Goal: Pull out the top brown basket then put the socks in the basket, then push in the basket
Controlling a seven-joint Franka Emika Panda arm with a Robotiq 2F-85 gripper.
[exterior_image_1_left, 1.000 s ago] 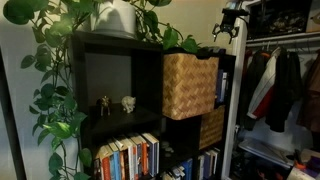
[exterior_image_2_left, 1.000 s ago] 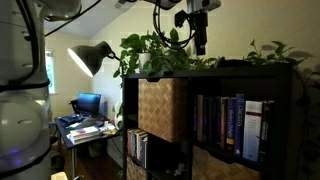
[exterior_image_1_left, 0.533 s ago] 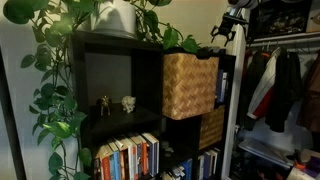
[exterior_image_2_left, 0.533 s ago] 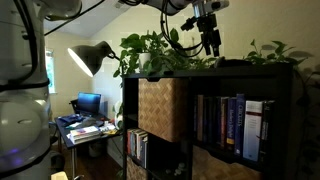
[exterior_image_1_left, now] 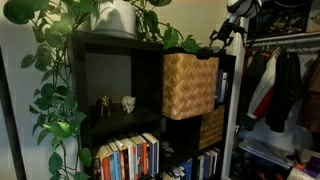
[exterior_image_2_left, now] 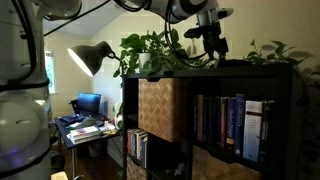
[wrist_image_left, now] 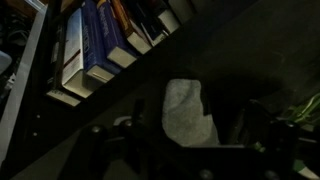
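The top brown basket [exterior_image_1_left: 190, 85] [exterior_image_2_left: 163, 108], light tan wicker, sits in the upper cubby of the dark shelf unit [exterior_image_1_left: 118, 45], and its front sticks out past the shelf face. My gripper [exterior_image_1_left: 232, 30] [exterior_image_2_left: 212, 45] hangs just above the shelf's top board, near its end. In the wrist view a pale grey sock [wrist_image_left: 188, 112] lies on the dark board. My gripper [wrist_image_left: 192, 118] stands open, one finger on either side of the sock and apart from it. The sock shows under the gripper in both exterior views.
A darker woven basket [exterior_image_1_left: 212, 127] sits in the cubby below. Trailing plants [exterior_image_1_left: 55, 90] [exterior_image_2_left: 160, 50] cover the shelf top. Books [exterior_image_2_left: 230, 125] [wrist_image_left: 95, 50] fill neighbouring cubbies. Clothes [exterior_image_1_left: 280, 85] hang beside the shelf. A desk lamp [exterior_image_2_left: 90, 58] stands farther back.
The gripper has travelled along the shelf top toward its end and tilted slightly. Its jaws have stayed open. The basket has not moved.
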